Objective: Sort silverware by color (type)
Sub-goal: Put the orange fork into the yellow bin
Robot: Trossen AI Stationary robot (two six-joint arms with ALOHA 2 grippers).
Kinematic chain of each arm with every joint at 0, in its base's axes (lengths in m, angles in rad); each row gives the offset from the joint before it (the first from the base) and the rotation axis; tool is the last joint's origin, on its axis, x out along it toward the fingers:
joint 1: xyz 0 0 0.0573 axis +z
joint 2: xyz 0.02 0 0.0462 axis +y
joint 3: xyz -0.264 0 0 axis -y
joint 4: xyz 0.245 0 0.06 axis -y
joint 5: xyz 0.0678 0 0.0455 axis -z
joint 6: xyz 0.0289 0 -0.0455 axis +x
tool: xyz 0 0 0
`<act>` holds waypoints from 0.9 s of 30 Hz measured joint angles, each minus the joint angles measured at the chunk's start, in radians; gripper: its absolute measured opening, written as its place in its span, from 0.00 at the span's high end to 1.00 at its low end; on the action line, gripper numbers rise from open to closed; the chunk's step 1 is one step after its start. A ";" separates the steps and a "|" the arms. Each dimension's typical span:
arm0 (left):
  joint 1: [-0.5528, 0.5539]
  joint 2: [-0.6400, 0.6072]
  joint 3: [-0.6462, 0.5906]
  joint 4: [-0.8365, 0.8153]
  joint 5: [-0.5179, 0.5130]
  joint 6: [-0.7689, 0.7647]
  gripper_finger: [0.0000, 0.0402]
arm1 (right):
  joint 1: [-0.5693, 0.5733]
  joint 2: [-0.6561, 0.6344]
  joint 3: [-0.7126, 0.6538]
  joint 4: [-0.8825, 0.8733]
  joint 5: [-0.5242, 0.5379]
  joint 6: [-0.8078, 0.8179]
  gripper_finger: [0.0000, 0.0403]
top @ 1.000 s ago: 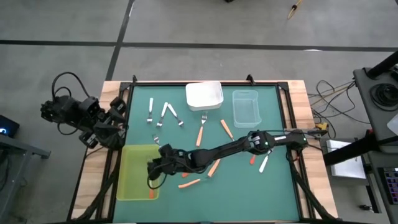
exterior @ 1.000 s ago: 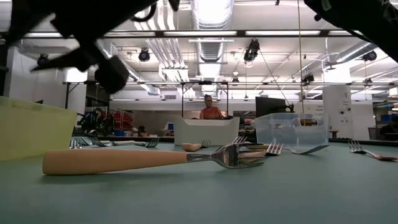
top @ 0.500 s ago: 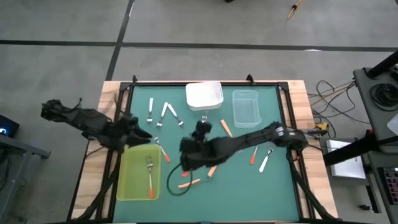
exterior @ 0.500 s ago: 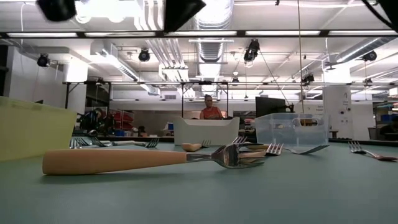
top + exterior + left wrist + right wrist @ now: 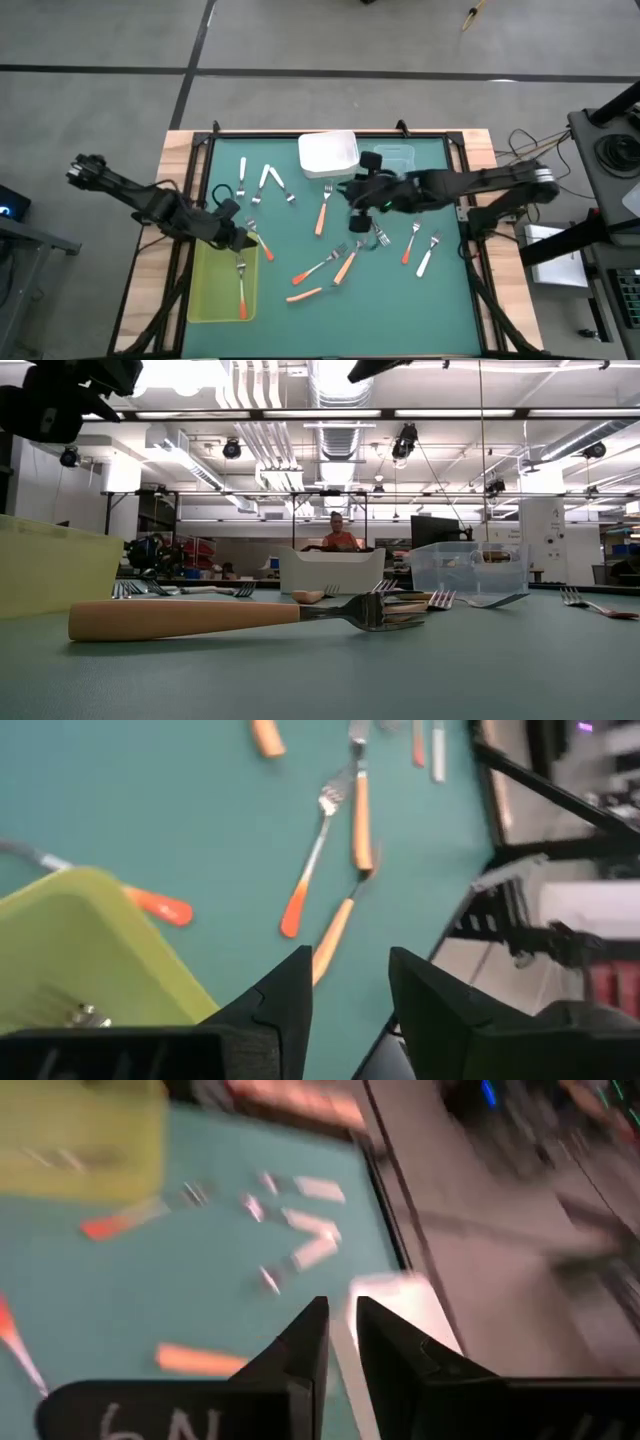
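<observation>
Forks with red-orange, light orange or white handles lie scattered on the green table. One red-orange fork (image 5: 241, 290) lies flat in the yellow-green tray (image 5: 205, 300). My left gripper (image 5: 236, 238) hovers open over the tray's far right corner, and the left wrist view shows nothing between its fingers (image 5: 285, 995). My right gripper (image 5: 360, 196) hangs above the table's middle, near the clear tray (image 5: 395, 170). Its fingers (image 5: 312, 1330) stand a narrow gap apart and hold nothing. Close to the low camera lies a light orange fork (image 5: 200, 618).
A white tray (image 5: 328, 153) stands at the far edge beside the clear one. White-handled forks (image 5: 265, 181) lie far left. Orange and red-orange forks (image 5: 318, 267) lie mid-table, with more (image 5: 425, 258) toward the right. A person (image 5: 340, 538) shows in the room beyond.
My right gripper has left the yellow-green tray, travelling up and toward the table's far right, and the red-orange fork now lies in the tray. My left gripper has swung in from the table's left edge to the tray's far right corner.
</observation>
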 joint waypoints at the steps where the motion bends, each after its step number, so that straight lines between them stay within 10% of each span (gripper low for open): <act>1: 0.000 0.016 0.010 -0.026 0.002 -0.031 0.73 | -0.022 -0.038 -0.068 0.098 -0.055 -0.040 0.90; 15: -0.058 0.249 0.202 -0.395 0.133 -0.186 0.88 | -0.152 -0.181 -0.437 0.499 -0.198 -0.103 0.98; 27: -0.233 0.440 0.202 -0.428 0.090 0.420 1.00 | -0.152 -0.177 -0.526 0.545 -0.248 0.006 0.98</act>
